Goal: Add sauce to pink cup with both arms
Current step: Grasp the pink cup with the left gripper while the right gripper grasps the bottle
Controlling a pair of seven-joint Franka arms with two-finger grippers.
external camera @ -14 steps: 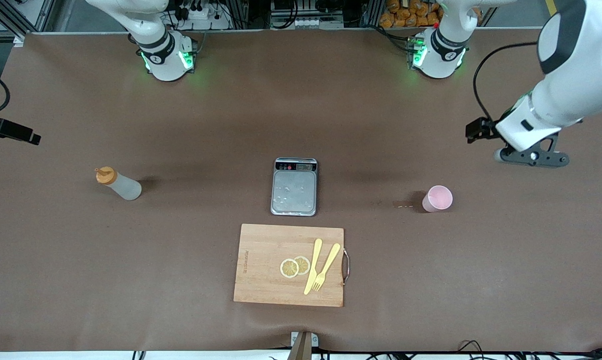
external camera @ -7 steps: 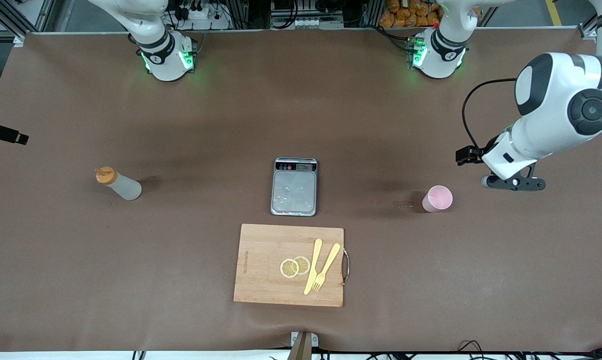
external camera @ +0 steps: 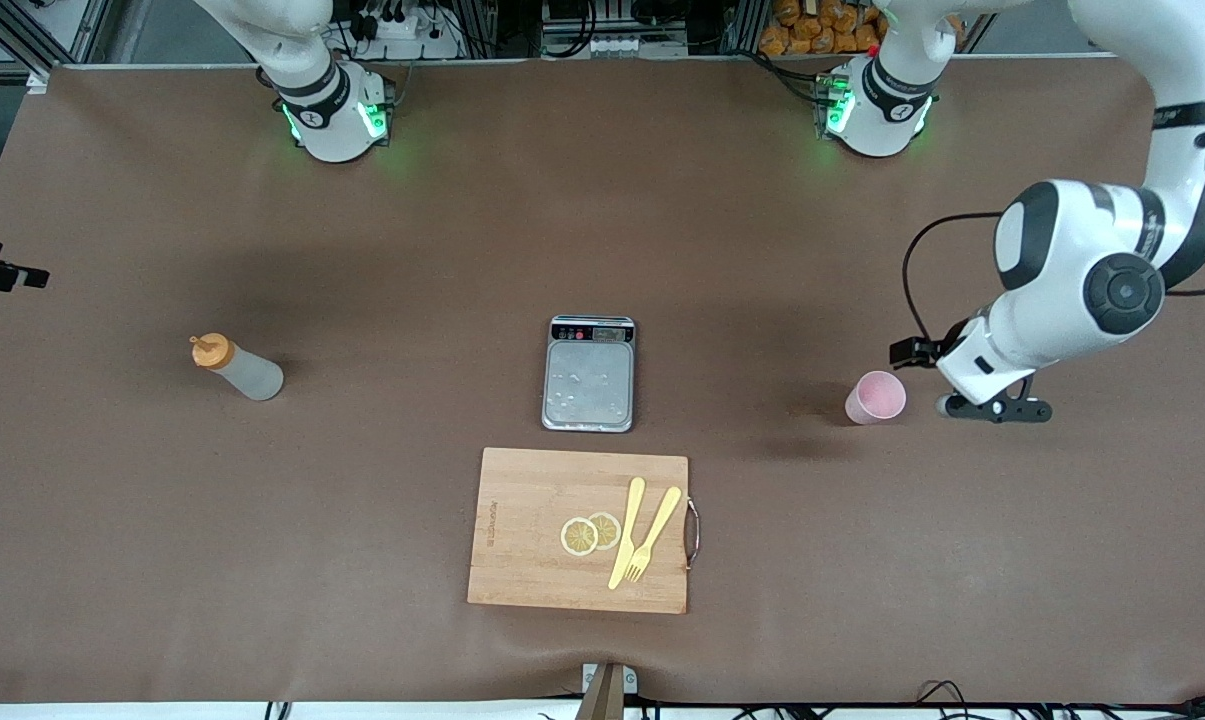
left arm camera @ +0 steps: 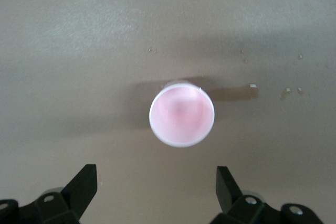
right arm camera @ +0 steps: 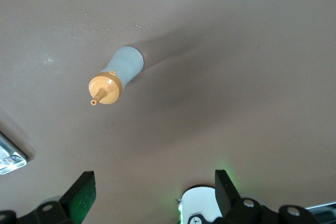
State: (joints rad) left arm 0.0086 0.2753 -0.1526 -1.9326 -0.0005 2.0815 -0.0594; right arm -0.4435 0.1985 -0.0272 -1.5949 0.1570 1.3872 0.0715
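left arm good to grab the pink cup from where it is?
Probably yes. The left gripper hangs open well above the pink cup, and the left wrist view shows the cup upright between the fingertip lines with only bare table around it. It has not closed on it yet.

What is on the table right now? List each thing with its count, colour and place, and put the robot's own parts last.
sauce bottle: 1, whitish with orange cap, toward the right arm's end.
pink cup: 1, pale pink, toward the left arm's end.
scale: 1, grey, mid-table.
cutting board: 1, wooden, nearer the camera than the scale.
lemon slices: 2, yellow, on the board.
knife and fork: 1 each, yellow, on the board.
left hand: open, well above the cup.
right hand: open, above the table near the bottle.
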